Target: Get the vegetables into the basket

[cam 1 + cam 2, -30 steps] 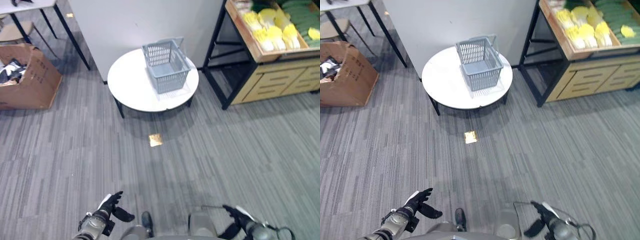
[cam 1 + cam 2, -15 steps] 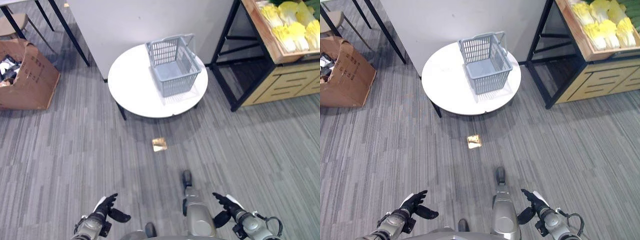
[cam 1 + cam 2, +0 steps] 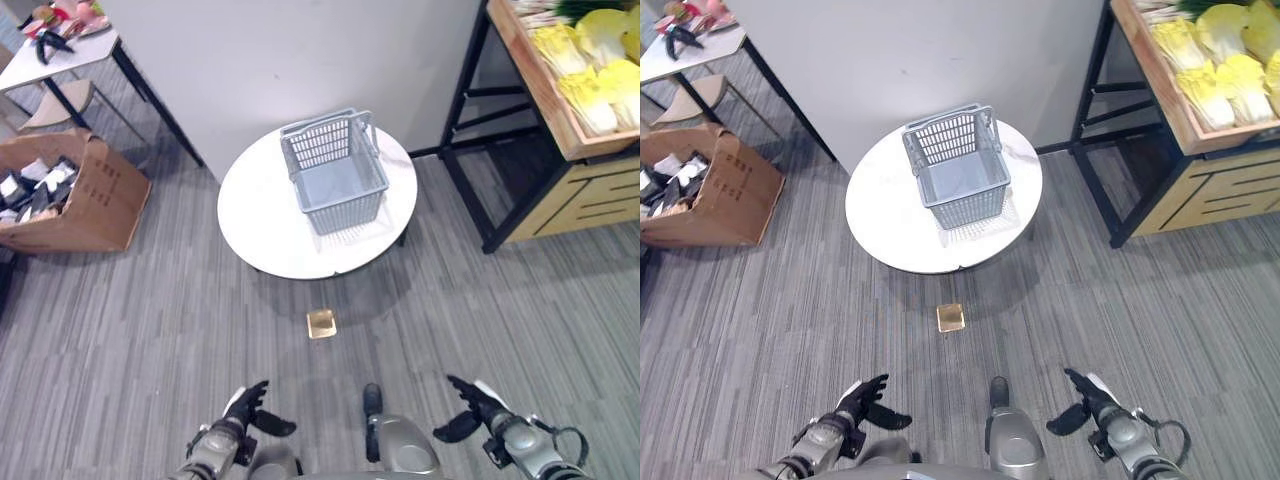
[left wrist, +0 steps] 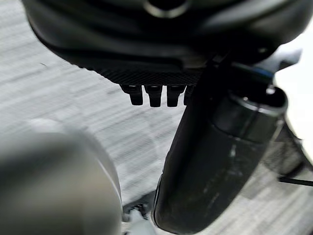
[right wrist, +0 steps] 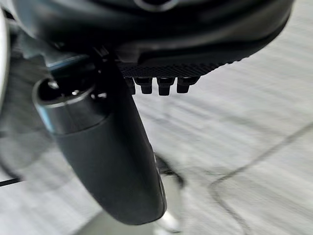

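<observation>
A grey plastic basket (image 3: 334, 171) with its handle up stands empty on a round white table (image 3: 260, 215) ahead of me. Yellow-green vegetables (image 3: 597, 66) lie in a wooden crate on a shelf (image 3: 560, 125) at the far right. My left hand (image 3: 243, 411) is held above table height at the lower left, open with relaxed fingers and holding nothing. My right hand (image 3: 475, 403) hangs at the lower right, likewise open and empty. Both hands are well short of the table and far from the shelf.
A cardboard box (image 3: 70, 195) with clutter sits on the floor at the left, in front of a white table (image 3: 60, 55) with black legs. A small tan square (image 3: 322, 323) lies on the grey carpet before the round table. A white wall panel (image 3: 290, 60) stands behind it.
The whole picture has shifted: the camera moved, so the round table and basket now sit more centred and lower, and the shelf shows further right. Both hands stay open.
</observation>
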Robot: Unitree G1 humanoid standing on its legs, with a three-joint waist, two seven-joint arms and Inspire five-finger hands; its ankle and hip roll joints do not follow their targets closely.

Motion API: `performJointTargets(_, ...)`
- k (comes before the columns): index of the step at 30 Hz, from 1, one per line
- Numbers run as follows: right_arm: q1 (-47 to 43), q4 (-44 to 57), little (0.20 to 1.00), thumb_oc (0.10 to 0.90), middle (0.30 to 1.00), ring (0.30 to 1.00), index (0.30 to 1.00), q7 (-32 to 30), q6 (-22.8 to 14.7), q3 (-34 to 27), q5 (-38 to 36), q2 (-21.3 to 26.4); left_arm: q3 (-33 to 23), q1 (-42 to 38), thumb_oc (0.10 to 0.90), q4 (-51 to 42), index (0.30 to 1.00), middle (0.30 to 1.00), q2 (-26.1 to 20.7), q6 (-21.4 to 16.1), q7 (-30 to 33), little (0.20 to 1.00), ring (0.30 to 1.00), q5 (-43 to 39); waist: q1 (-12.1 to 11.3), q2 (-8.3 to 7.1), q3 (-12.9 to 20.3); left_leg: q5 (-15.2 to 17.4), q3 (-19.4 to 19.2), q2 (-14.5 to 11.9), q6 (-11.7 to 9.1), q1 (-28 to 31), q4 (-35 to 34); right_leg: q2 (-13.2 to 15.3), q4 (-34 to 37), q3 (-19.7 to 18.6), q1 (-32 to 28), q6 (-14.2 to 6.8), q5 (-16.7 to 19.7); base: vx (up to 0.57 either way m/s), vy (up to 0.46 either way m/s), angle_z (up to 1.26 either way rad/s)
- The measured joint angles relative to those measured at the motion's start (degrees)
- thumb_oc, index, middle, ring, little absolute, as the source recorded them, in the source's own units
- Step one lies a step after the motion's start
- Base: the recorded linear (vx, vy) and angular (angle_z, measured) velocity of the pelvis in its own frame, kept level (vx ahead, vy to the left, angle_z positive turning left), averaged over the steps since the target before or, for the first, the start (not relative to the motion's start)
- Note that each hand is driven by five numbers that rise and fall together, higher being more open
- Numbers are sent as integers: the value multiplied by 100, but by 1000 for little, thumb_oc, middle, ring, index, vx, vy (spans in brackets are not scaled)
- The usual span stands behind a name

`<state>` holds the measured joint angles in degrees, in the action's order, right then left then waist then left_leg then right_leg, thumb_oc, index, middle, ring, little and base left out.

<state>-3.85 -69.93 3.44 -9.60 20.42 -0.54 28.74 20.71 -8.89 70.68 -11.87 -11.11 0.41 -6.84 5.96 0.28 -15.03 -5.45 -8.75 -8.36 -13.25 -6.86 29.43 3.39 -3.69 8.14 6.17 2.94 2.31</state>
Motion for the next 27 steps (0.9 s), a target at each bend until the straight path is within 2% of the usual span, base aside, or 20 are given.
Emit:
performJointTargets(1, 2, -128, 1000, 900, 1000, 1000, 1000, -31, 21, -12, -27, -17, 12, -19, 900, -16, 1000, 1000, -6, 1, -5, 1000, 1000, 0, 9, -8, -5, 31, -75, 15, 8, -88, -516, -49, 159, 17, -75, 29, -18, 288, 112, 5)
performJointTargets(2, 39, -177, 1000, 900, 1000, 1000, 1000, -34, 61, -16, -46, -14, 7, -47, 900, -51, 1000, 1000, -20, -3, 3, 1000, 1000, -1, -11, -17, -22, -1, -158, 18, 46, -139, -1035, -98, 217, 39, -124, -61, 44, 392, 206, -7)
performJointTargets(4, 146, -195, 1000, 900, 1000, 1000, 1000, -67, 68, -30, -55, -46, 9, 36, 900, -30, 1000, 1000, -69, -1, 13, 1000, 1000, 1, -22, 1, -9, -266, -201, -99, 204, -38, -2729, -350, 432, 37, -297, -135, -20, 300, 158, -32)
performJointTargets(5, 155, -239, 1000, 900, 1000, 1000, 1000, -107, 58, -40, -55, -101, 7, 36, 900, 55, 1000, 1000, -99, 1, 14, 1000, 1000, 2, -27, 54, 17, -456, -199, -164, 209, -43, -3322, -441, 402, 88, -316, -159, -78, 236, 103, -40)
performJointTargets(6, 186, -240, 1000, 900, 1000, 1000, 1000, -116, 58, -39, -55, -115, -2, 33, 900, 122, 1000, 1000, -117, 3, 24, 1000, 1000, 1, -42, 17, -6, -549, -188, -196, 240, -98, -3369, -479, 362, 100, -319, -9, -20, 375, 158, -30)
performJointTargets(8, 219, -306, 1000, 900, 1000, 1000, 1000, -120, 63, -44, -54, -167, -15, 66, 900, 156, 1000, 1000, -128, 23, 57, 1000, 1000, 0, -45, 78, 19, -779, -31, -305, 232, -129, -3494, -715, 485, -54, -544, -7, -111, 388, 179, -39)
performJointTargets(10, 293, -346, 1000, 900, 1000, 1000, 1000, -114, 57, -155, -55, -212, -13, 137, 900, 199, 1000, 1000, -123, 17, 54, 1000, 1000, 4, -33, 95, 67, -797, -137, -255, 282, 3, -3491, -755, 465, -149, -649, 41, -144, 353, 283, -41)
performJointTargets(12, 383, -348, 1000, 900, 1000, 1000, 1000, -144, 44, -247, -54, -210, -18, 125, 900, 222, 1000, 1000, -120, 18, 47, 1000, 1000, 10, -1, 203, 152, -767, -247, -145, 396, 144, -3493, -816, 480, -351, -712, 12, -160, 289, 309, -43)
performJointTargets(14, 380, -336, 1000, 900, 1000, 1000, 1000, -144, 49, -283, -55, -216, -36, 131, 900, 226, 1000, 1000, -122, 24, 57, 1000, 1000, 11, -24, 223, 187, -647, -296, 31, 609, 249, -3493, -749, 466, -475, -716, 1, -166, 183, 212, -41)
performJointTargets(15, 377, -271, 1000, 900, 1000, 1000, 1000, -143, 59, -360, -57, -234, -42, 118, 900, 208, 1000, 1000, -125, 27, 70, 1000, 1000, 10, -22, 218, 197, -557, -445, 279, 805, 325, -3493, -655, 430, -606, -710, -65, -208, 128, 181, -44)
performJointTargets(16, 354, -241, 1000, 900, 1000, 1000, 1000, -140, 59, -359, -57, -236, -43, 119, 900, 207, 1000, 1000, -126, 26, 78, 1000, 1000, 11, -28, 226, 201, -522, -583, 368, 1000, 369, -3492, -623, 371, -672, -696, -108, -235, 137, 218, -49)
performJointTargets(17, 349, -189, 1000, 900, 1000, 1000, 1000, -140, 59, -359, -57, -238, -42, 125, 900, 202, 1000, 1000, -128, 27, 79, 1000, 1000, 11, -29, 264, 223, -480, -675, 370, 1221, 397, -3465, -631, 232, -704, -641, -237, -324, 136, 208, -34)
performJointTargets(18, 359, -129, 1000, 900, 1000, 1000, 1000, -141, 53, -356, -58, -251, -38, 123, 900, 210, 1000, 1000, -142, 27, 84, 1000, 1000, 10, -25, 292, 253, -332, -667, 353, 1332, 401, -3437, -638, 58, -716, -560, -296, -430, 135, 208, -23)
performJointTargets(19, 316, -37, 1000, 900, 1000, 1000, 1000, -144, 63, -329, -58, -313, -12, 48, 900, 210, 1000, 1000, -179, 28, 83, 1000, 1000, 10, -41, 225, 270, -96, -722, 500, 1442, 425, -3412, -544, -246, -717, -404, -373, -562, 149, 246, -13)
performJointTargets(22, 232, 35, 1000, 900, 1000, 1000, 1000, -137, 49, -302, -58, -416, -2, 3, 900, 203, 1000, 1000, -239, 26, 80, 1000, 1000, 9, -48, 207, 280, 66, -771, 618, 1654, 520, -3426, -379, -1416, -784, 121, -543, -807, 84, 154, -7)
performJointTargets(23, 200, 80, 1000, 900, 1000, 1000, 1000, -132, 62, -271, -58, -435, 3, -4, 900, 202, 1000, 1000, -269, 29, 80, 1000, 1000, 8, -63, 201, 274, 118, -836, 634, 1660, 564, -3474, -295, -1908, -704, 340, -602, -872, 62, 90, -12)
performJointTargets(24, 220, 206, 1000, 900, 1000, 1000, 1000, -114, 26, -210, -57, -445, 0, 21, 900, 196, 1000, 1000, -317, 49, 100, 1000, 1000, 6, -49, 185, 263, 183, -877, 776, 1846, 664, -3428, 114, -2765, -503, 689, -644, -1084, 95, 121, -12)
performJointTargets(25, 223, 226, 1000, 900, 1000, 1000, 1000, -109, 16, -204, -58, -459, 3, 56, 900, 185, 1000, 1000, -340, 64, 106, 1000, 1000, 7, -52, 168, 256, 177, -896, 872, 1848, 737, -3433, 401, -2990, -463, 762, -721, -1134, 97, 45, -5)
performJointTargets(26, 226, 224, 1000, 900, 1000, 1000, 1000, -111, 17, -193, -59, -485, 1, 90, 900, 185, 1000, 1000, -367, 65, 101, 1000, 1000, 7, -58, 153, 260, 178, -907, 928, 1854, 751, -3423, 581, -3024, -544, 793, -751, -1148, 140, 16, -4)
performJointTargets(27, 204, 226, 1000, 900, 1000, 1000, 1000, -124, 28, -193, -51, -526, -6, 118, 900, 202, 1000, 1000, -453, 65, 109, 1000, 1000, 5, -91, 118, 248, 233, -885, 1009, 1888, 776, -3463, 828, -2747, -620, 904, -857, -1144, 111, -16, -4)
